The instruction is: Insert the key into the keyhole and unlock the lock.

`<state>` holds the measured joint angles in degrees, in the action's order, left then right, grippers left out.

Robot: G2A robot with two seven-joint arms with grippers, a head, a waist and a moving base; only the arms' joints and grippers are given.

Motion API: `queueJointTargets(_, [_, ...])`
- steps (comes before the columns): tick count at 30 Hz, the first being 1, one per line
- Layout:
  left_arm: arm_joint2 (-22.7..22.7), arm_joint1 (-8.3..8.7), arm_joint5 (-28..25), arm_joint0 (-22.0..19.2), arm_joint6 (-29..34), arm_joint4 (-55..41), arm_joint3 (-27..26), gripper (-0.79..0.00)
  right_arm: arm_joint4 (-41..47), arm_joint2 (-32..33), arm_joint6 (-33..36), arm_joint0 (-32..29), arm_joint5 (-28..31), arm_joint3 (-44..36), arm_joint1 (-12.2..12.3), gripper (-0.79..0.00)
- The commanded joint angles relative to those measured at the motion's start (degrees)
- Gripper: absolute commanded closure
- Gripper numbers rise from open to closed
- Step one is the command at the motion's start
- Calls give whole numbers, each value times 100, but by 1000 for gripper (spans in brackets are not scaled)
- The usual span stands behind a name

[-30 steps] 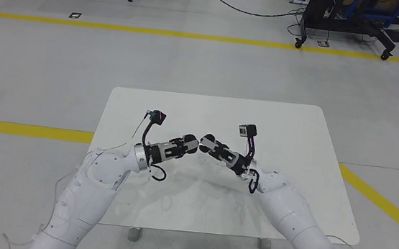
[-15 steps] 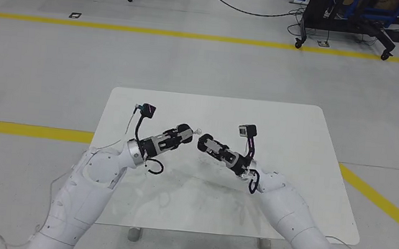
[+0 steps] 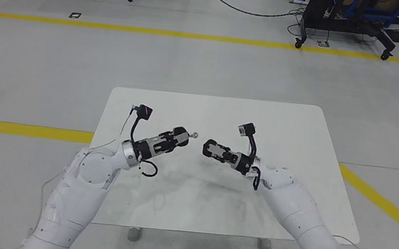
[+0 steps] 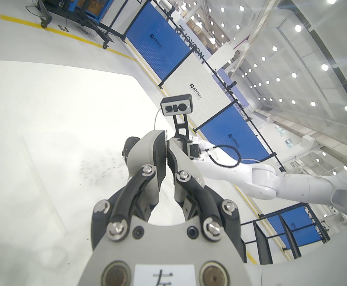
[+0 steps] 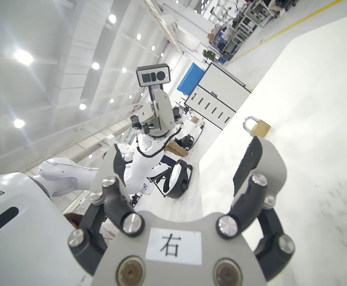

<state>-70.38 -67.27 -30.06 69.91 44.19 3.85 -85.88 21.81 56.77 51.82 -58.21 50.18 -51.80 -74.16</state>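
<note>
- Left end effector (image 4: 166, 142): the two fingers are pressed together at the tips. A small key is pinched between them.
- In the top view the left end effector (image 3: 184, 134) is over the middle of the white worktop (image 3: 293, 130), tip pointing toward the other arm.
- Right end effector (image 5: 187, 147): fingers spread wide, nothing between them.
- In the top view the right end effector (image 3: 208, 149) faces the left one, near it but not touching.
- Lock (image 5: 259, 126): brass padlock with a silver shackle, lying on the worktop just past one of the right fingers, not touching either end effector.
- Small pale item (image 3: 196, 133) at the left tip in the top view: the key.
- The right wrist view also shows the left end effector (image 5: 156, 119) farther off, raised above the worktop.
</note>
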Motion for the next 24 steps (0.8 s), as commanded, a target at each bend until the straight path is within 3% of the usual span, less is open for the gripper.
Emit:
queueJointTargets(1, [83,22,-42,-16,454,-76,-16,0,-14,100,420,2,-192,-125,87,-785])
queueJointTargets(7, [300,62,-125,-112,1134,-38,2,0,59,138,953,-124,-724,-721,294,-785])
queueJointTargets(8, [326,67,-118,-127,1182,-32,14,0,73,138,965,-146,-736,-771,320,-720])
queueJointTargets(9, [345,71,-114,-143,1214,-23,21,0,69,126,964,-164,-735,-811,340,-597])
queueJointTargets(12, [375,82,-112,-170,1209,-23,52,0,5,52,924,-181,-696,-860,380,-397])
queueJointTargets(24, [437,128,-147,-232,1077,0,101,0,83,-225,698,-110,-470,-840,476,-302])
